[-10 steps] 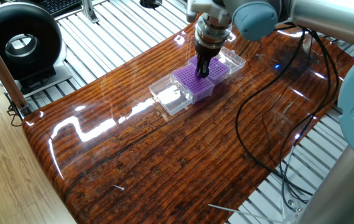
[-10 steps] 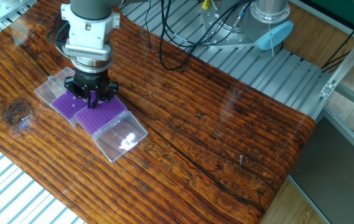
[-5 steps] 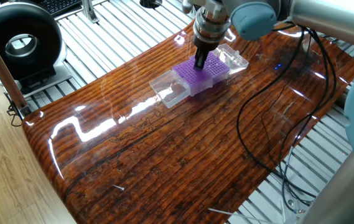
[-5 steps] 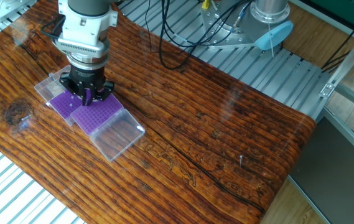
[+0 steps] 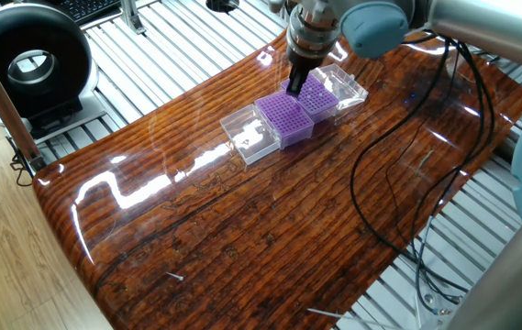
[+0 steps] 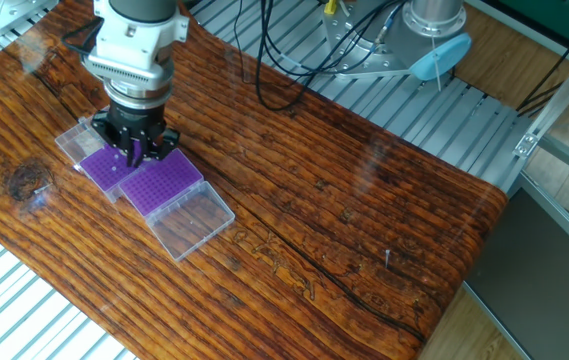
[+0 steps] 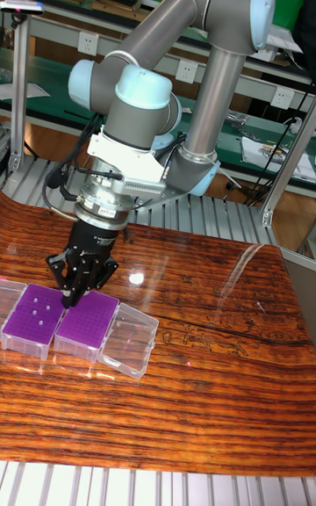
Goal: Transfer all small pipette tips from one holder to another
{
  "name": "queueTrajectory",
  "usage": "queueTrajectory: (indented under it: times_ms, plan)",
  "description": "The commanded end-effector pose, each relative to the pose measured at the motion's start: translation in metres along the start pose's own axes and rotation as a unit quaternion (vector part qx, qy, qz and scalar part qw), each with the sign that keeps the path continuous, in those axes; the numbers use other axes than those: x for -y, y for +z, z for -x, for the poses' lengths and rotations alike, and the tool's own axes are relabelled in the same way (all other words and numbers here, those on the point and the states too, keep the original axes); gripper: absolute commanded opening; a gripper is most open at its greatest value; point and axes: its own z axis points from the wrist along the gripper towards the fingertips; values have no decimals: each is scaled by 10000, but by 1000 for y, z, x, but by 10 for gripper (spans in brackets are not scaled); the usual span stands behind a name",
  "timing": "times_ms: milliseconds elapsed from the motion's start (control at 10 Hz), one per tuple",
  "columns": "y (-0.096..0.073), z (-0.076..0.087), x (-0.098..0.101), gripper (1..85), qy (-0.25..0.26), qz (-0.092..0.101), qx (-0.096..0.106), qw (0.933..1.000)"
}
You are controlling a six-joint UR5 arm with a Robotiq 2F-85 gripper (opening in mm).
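Two purple grid racks sit side by side in clear boxes with their lids open. One rack [image 5: 283, 117] [image 6: 161, 185] [image 7: 86, 320] has its lid toward the table's middle. The other rack [image 5: 320, 96] [image 6: 102, 166] [image 7: 33, 311] lies beyond it. My gripper [image 5: 294, 87] [image 6: 133, 153] [image 7: 69, 299] points down at a slight tilt just above the seam between the racks. Its fingers are pressed together, with no small pipette tip to be seen between them. A few tips in the holes show as small white dots.
Clear open lids [image 5: 247, 139] [image 5: 348, 84] flank the racks. Black cables [image 5: 380, 183] trail over the wooden table [image 5: 242, 229] on the arm's side. A round black device [image 5: 27, 64] stands off the table. Metal slats surround the tabletop.
My gripper rose off the rack with the lid toward the table's middle. It then shifted toward the other rack and now hangs over the seam between them.
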Motion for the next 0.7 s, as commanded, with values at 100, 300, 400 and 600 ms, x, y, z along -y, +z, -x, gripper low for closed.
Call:
queueTrajectory:
  times_ms: [100, 300, 400, 600]
  plan:
    - [-6, -5, 12, 13, 65, -124, -75, 9999]
    - [-7, -6, 14, 13, 42, -102, -54, 9999]
    - [-5, -7, 17, 13, 21, -106, -31, 9999]
    - [-2, -9, 22, 13, -32, -137, -22, 9999]
